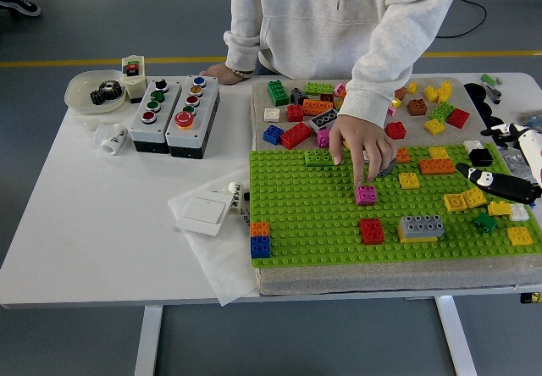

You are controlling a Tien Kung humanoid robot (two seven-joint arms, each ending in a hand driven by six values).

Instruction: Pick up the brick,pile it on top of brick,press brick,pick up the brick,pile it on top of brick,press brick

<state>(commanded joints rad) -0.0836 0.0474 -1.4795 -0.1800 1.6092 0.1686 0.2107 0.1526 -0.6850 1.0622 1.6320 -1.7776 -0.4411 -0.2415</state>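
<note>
A green studded baseplate lies on a grey mat. On it stand a magenta brick, a red brick, a grey brick on a yellow one, an orange brick behind a blue one, and yellow and orange bricks further right. A person's hand reaches down over the plate, its fingertips touching the magenta brick. My right hand comes in at the right edge, black fingers stretched flat over the plate near a yellow brick, holding nothing. My left hand is out of view.
Loose bricks lie heaped on the mat behind the plate. Two button boxes, a bowl of gears and a white switch plate on paper sit to the left. The person stands at the far side.
</note>
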